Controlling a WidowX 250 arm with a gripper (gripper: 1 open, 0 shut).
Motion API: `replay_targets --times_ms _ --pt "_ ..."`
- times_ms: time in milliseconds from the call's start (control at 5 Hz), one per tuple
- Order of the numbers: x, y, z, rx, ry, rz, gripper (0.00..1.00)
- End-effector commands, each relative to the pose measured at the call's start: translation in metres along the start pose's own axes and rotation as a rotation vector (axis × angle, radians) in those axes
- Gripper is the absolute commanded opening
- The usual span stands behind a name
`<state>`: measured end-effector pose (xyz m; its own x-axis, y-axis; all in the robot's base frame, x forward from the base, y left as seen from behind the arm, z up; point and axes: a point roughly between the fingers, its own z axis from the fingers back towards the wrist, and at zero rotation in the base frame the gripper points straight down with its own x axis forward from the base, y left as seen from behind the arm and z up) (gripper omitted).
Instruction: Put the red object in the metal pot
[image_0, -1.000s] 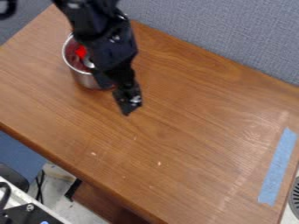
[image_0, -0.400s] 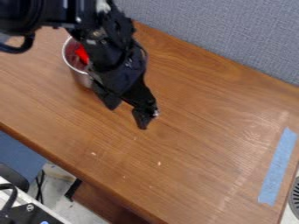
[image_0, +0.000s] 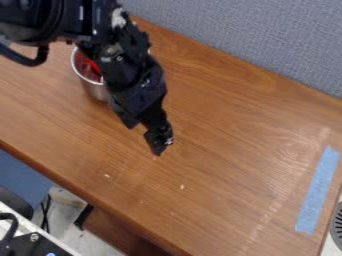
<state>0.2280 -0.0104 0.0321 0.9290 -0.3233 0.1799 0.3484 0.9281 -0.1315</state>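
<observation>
The metal pot (image_0: 88, 82) stands near the table's back left corner, partly covered by the black arm. The red object (image_0: 87, 66) lies inside the pot, and only a patch of it shows past the arm. My gripper (image_0: 159, 141) hangs over the bare wood to the right and front of the pot, pointing down, well apart from it. It looks open, and nothing is between its fingers.
The wooden table (image_0: 227, 140) stretches to the right and front. A strip of blue tape (image_0: 318, 190) lies near its right edge. A grey wall (image_0: 267, 30) stands behind the table. Cables and equipment (image_0: 27, 230) sit below the front left edge.
The gripper has moved away from the pot, toward the front right over the wood. The red object stays in the pot.
</observation>
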Motion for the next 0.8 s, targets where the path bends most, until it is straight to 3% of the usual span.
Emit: replay_targets --times_ms 0,200,400,600 --pt "0.011 0.022 0.017 0.023 -0.080 -0.012 1.00" --pt "0.000 0.048 0.033 0.034 -0.100 0.014 1.00" --pt "-0.008 0.079 0.043 0.062 -0.070 -0.033 1.00" --pt "-0.013 0.089 0.042 0.088 -0.077 0.073 1.00"
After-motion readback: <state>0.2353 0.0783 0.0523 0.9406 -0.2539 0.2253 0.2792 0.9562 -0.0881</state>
